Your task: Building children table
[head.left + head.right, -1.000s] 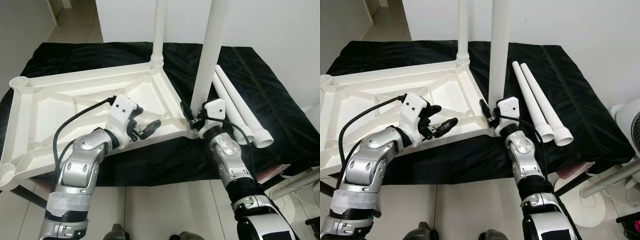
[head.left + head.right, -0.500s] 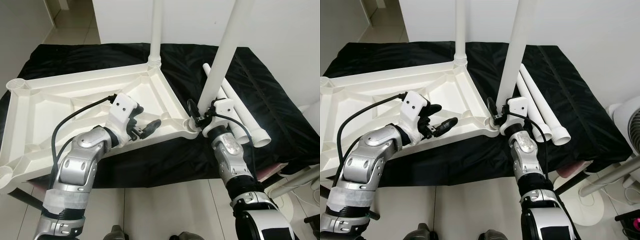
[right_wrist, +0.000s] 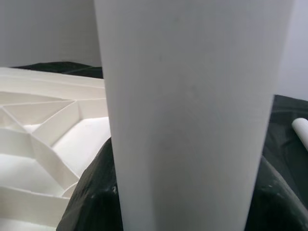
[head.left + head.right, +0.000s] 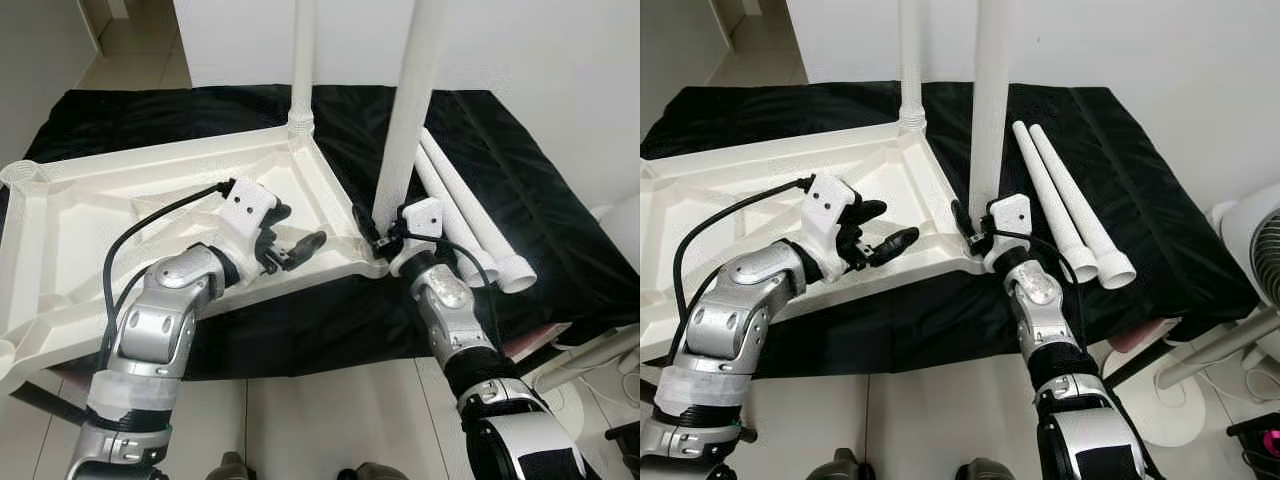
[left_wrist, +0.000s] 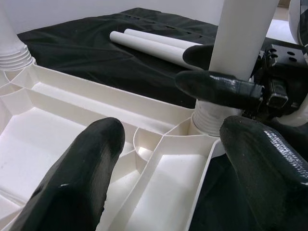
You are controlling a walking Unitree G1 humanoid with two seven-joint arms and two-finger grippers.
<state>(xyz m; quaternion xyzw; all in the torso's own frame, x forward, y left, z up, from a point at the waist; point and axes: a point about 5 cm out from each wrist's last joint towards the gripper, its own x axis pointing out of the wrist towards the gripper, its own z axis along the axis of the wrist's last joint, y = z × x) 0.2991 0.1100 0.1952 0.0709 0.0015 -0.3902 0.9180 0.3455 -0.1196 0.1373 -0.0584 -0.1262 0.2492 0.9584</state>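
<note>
Head views: we see the upturned tabletop (image 4: 150, 215) on the black cloth (image 4: 1140, 200); the right gripper (image 4: 385, 232) clasps the leg (image 4: 405, 110), long axis upright, in the corner socket.

Left wrist: the left gripper (image 5: 168, 159) hangs released over the ribs.

Right wrist: the leg fills the clenched fingers (image 3: 91, 192).

Both upright legs, the one (image 4: 405, 110) clamped in the right gripper (image 4: 385, 232) and the far one (image 4: 301, 60) beyond the left gripper (image 4: 297, 243), run out of the picture's top edge, so their upper ends cannot be seen. The right gripper's far finger is hidden behind the leg it grips. The tabletop (image 4: 80, 215), off to the left gripper's outer side, is cut by the picture's left edge.
</note>
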